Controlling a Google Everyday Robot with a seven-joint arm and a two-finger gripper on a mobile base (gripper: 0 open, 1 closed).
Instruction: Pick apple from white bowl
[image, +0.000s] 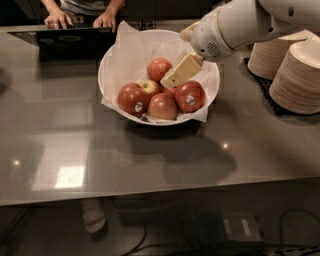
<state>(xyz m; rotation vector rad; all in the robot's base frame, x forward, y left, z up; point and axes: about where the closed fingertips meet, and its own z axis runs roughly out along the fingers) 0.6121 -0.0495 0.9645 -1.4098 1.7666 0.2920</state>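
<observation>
The white bowl (112, 55), lined with crinkled white paper, stands at the middle of the dark table and holds several apples. The apple (190, 96), round, evenly red and bearing a pale oval sticker, lies at the bowl's front right. My gripper (174, 77) reaches down from the upper right into the bowl's middle. Its cream tip is just left of and above that apple, beside the rear apple (159, 68). A darker stickered apple (132, 99) lies front left, a small yellow-green one (149, 87) behind it, and a reddish one (162, 106) at the front.
Stacks of beige paper plates (300, 75) stand at the right edge on a black mat. A person's hands (57, 19) rest at a dark laptop (65, 40) on the far side. The table's near edge (150, 192) runs below the bowl.
</observation>
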